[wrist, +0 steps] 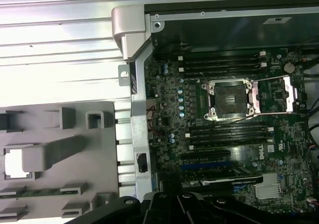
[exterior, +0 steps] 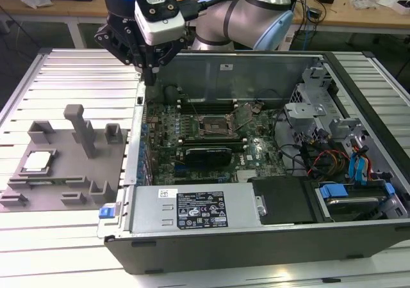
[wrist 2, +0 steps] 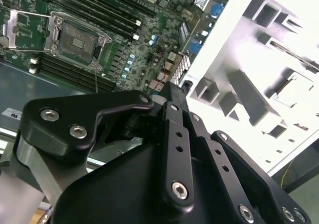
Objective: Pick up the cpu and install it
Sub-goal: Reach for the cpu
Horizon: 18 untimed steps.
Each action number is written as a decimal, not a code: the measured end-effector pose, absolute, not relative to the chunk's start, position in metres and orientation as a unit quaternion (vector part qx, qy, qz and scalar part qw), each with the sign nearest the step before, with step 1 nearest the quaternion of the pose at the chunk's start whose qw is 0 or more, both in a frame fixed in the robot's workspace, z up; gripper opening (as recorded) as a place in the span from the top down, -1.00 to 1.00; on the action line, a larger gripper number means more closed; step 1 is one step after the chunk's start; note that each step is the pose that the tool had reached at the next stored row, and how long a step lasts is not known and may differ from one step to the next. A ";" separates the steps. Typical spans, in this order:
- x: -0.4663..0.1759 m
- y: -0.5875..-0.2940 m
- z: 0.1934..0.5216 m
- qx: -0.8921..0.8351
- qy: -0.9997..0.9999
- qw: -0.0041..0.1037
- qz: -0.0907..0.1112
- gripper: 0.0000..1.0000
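cpu (exterior: 38, 162) sat in grey jig (exterior: 77, 185), well apart fr. fingers (exterior: 149, 70) | fingers closed, empty | est. light, stiff, fragile underside; take by edges

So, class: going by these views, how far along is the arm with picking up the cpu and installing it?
Done: only that the socket lies open and empty. In hand: the gripper hangs above the case's side wall, apart from the cpu, which lies in the grey fixture on the exterior view's left. Left: both the pickup and the install, neither yet done.
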State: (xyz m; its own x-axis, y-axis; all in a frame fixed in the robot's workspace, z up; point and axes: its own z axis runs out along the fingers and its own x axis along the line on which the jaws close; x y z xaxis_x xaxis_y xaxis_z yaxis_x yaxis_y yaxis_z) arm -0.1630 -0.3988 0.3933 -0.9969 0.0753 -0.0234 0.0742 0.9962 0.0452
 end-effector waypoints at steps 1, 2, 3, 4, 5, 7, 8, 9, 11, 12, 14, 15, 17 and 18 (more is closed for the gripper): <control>-0.164 -0.399 0.393 0.037 0.999 0.013 0.022 0.79; -0.165 -0.399 0.393 0.037 0.999 0.013 0.022 0.79; -0.166 -0.399 0.393 0.037 0.999 0.013 0.022 0.79; -0.167 -0.399 0.393 0.037 0.999 0.013 0.022 0.79; -0.168 -0.399 0.393 0.037 0.999 0.013 0.022 0.79; -0.172 -0.399 0.393 0.037 0.999 0.013 0.022 0.79; -0.173 -0.399 0.393 0.037 0.999 0.013 0.022 0.79; -0.174 -0.399 0.393 0.037 0.999 0.013 0.022 0.79; -0.177 -0.399 0.393 0.037 0.999 0.013 0.022 0.79; -0.178 -0.399 0.393 0.037 0.999 0.013 0.022 0.79; -0.180 -0.399 0.393 0.037 0.999 0.013 0.022 0.79; -0.181 -0.399 0.393 0.037 0.999 0.013 0.022 0.79; -0.185 -0.399 0.393 0.037 0.999 0.013 0.022 0.79; -0.190 -0.399 0.393 0.037 0.999 0.013 0.022 0.79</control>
